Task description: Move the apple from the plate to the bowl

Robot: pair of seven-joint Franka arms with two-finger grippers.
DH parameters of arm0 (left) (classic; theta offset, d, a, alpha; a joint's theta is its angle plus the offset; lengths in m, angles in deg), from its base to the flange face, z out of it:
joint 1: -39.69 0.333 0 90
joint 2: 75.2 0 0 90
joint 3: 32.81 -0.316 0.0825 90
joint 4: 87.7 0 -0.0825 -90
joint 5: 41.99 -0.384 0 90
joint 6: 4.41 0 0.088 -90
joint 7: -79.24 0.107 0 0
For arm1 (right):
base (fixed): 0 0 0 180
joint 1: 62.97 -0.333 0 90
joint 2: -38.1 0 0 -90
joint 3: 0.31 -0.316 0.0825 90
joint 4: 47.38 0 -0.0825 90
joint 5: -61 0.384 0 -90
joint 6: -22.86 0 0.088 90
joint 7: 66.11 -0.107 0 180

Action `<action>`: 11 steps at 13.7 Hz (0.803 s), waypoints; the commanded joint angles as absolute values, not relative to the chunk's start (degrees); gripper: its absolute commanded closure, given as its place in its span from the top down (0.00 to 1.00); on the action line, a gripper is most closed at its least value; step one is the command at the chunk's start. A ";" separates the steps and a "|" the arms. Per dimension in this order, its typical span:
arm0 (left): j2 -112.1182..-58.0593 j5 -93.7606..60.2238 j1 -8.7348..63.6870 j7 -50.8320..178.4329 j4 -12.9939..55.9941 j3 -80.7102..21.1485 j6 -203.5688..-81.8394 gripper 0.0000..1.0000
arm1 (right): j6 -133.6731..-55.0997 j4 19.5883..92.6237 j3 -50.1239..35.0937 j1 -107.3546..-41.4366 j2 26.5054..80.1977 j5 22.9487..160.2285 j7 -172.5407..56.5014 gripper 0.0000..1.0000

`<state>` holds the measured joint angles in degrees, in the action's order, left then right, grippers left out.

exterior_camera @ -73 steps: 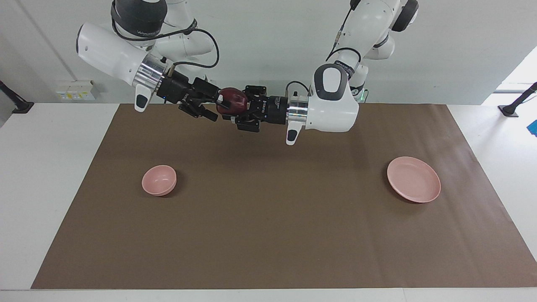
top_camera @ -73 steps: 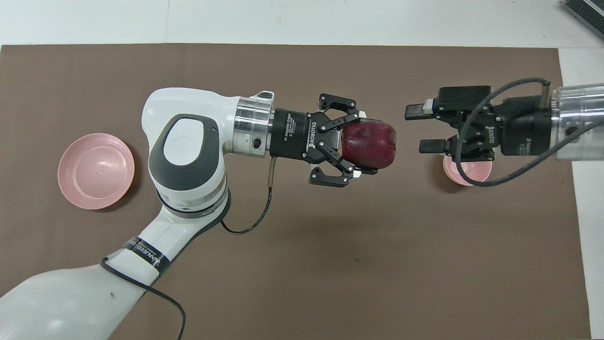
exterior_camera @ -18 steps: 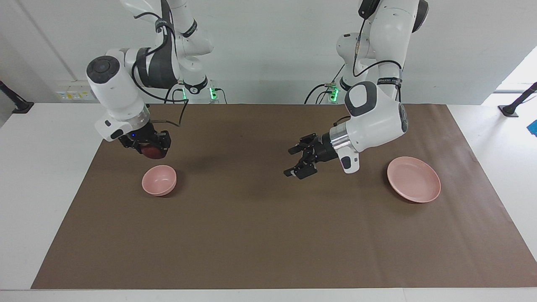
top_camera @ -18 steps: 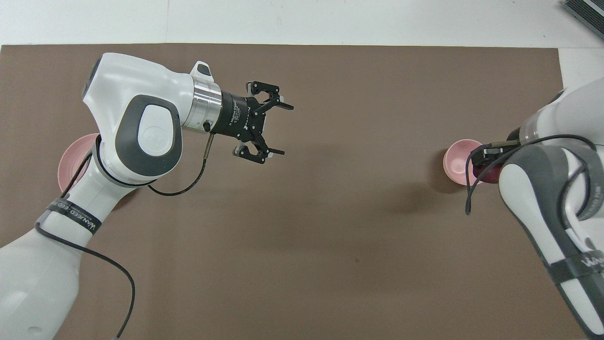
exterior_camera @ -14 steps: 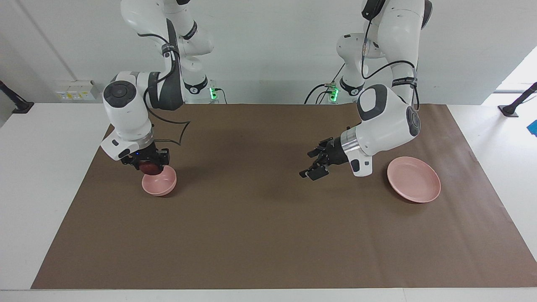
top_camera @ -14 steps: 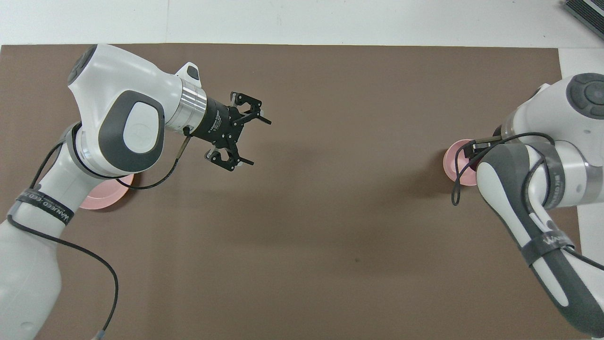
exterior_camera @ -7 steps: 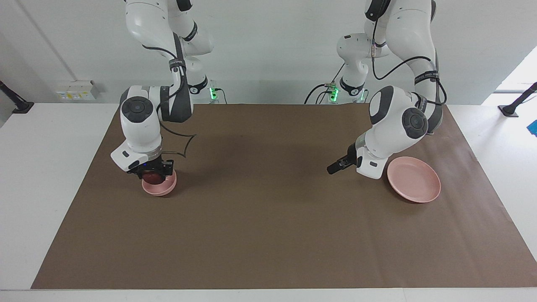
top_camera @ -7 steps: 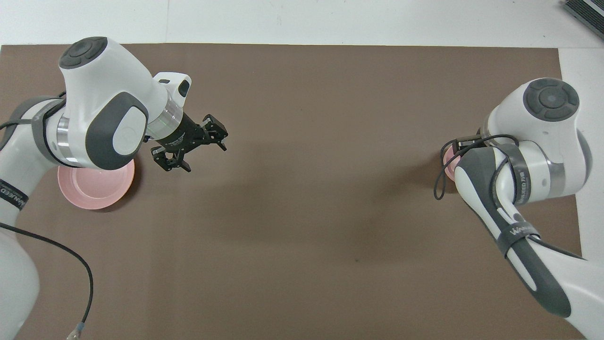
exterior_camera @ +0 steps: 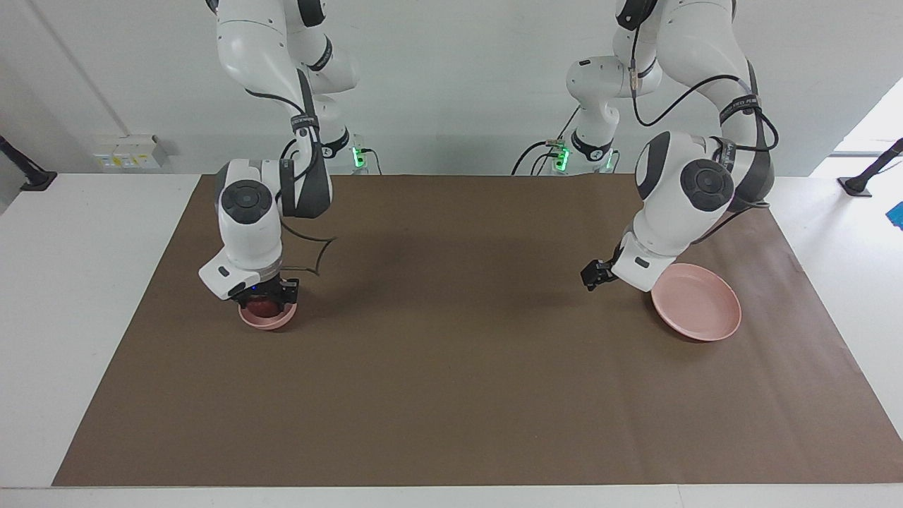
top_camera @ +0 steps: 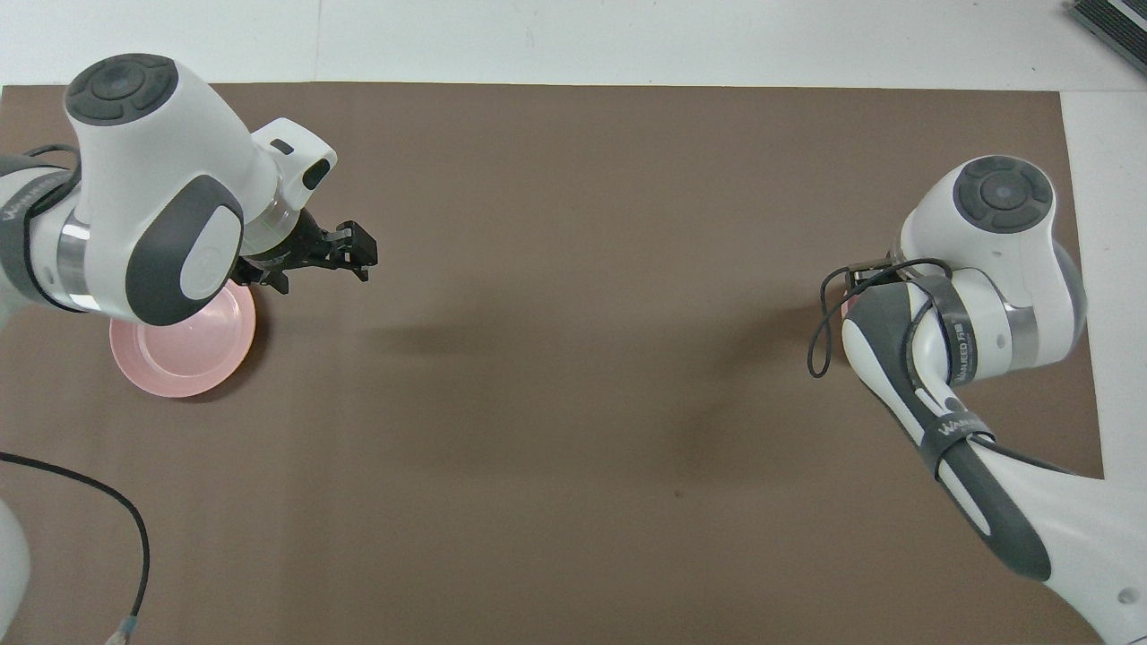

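Left hand (exterior_camera: pixel 596 274): hangs low over the tabletop (exterior_camera: pixel 451 381), just beside the plate's (exterior_camera: pixel 698 305) edge on the side toward the table's middle. Holds nothing; fingers apart. This arm is moving.

Right hand (exterior_camera: pixel 265 299): pointing straight down into the bowl (exterior_camera: pixel 271 324), clamped on the apple (exterior_camera: pixel 261 306). The apple is at or just below rim level, inside the bowl's mouth. Whether it touches the bowl's floor is hidden. In the overhead view the right arm covers nearly the whole bowl, so go by the facing view.

The plate is bare, at the left arm's end of the tabletop, well apart from the bowl at the right arm's end.

Step in hand, as judged: release into the bowl, task nearly done.
- Lower until the apple is seated, no drop from height; the bowl looks light and could skid.
- Part the fingers only enough to free the apple; the bowl is narrow and they could push the wall.
- Lift straight up, no sideways drag on the rim.
- Check the apple isn't stuck to a pad.
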<state>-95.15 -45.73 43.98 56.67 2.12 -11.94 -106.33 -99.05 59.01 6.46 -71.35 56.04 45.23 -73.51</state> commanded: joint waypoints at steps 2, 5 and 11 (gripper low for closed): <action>-93.40 -50.15 47.42 66.28 1.78 -11.71 -107.68 1.00 | -101.06 58.61 6.37 -70.88 57.43 43.16 -75.95 0.00; -91.30 -49.47 51.02 71.67 0.81 -11.97 -106.46 1.00 | -101.07 58.70 6.37 -70.71 57.78 43.16 -75.95 0.00; -84.79 -48.76 56.04 79.16 -0.24 -11.98 -96.97 1.00 | -101.33 58.70 6.28 -70.44 58.31 43.24 -76.48 0.00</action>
